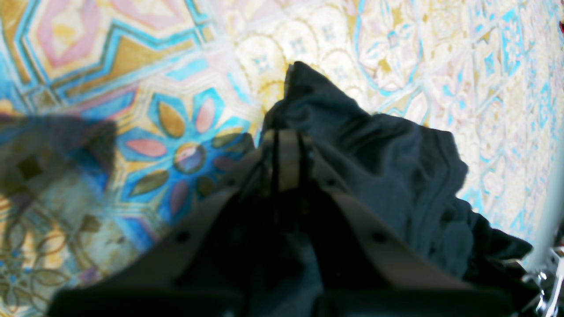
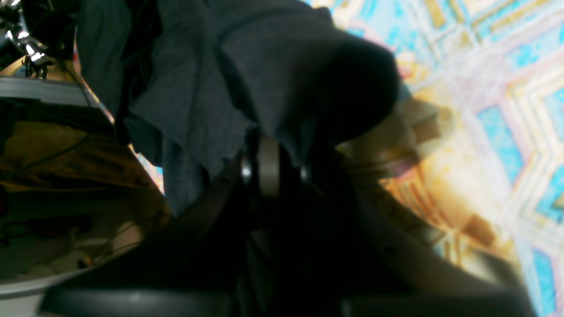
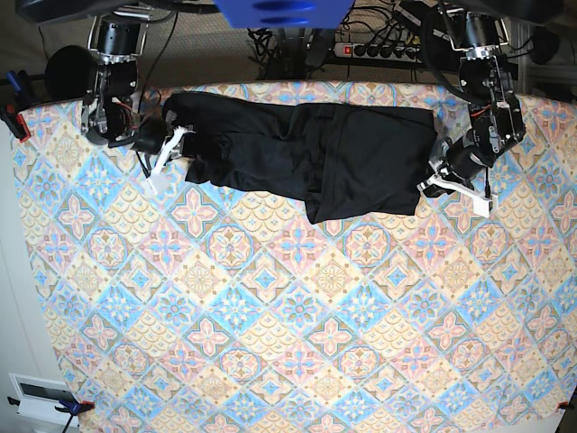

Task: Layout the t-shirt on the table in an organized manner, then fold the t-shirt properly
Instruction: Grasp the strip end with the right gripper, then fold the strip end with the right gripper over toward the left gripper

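T-shirt [image 3: 306, 153] lies bunched along the tabletop's [image 3: 270, 343] twelve o'clock edge. My left pincer [image 1: 288, 145] is pinching cloth; my right pincer [image 2: 269, 169] seems clamped too, though the view is blurry. I'd pull both ends apart evenly, keeping low.

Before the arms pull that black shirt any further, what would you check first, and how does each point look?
1. Left pincer shut on the t-shirt: ok, cloth bunches at its tips.
2. Right pincer gripping cloth: cannot tell, fabric drapes over the tips.
3. T-shirt wholly on the table: cannot tell; it lies along the far edge.
4. T-shirt laid flat: not ok, stretched between the arms but wrinkled and bunched.
5. Room in front for spreading it: ok.
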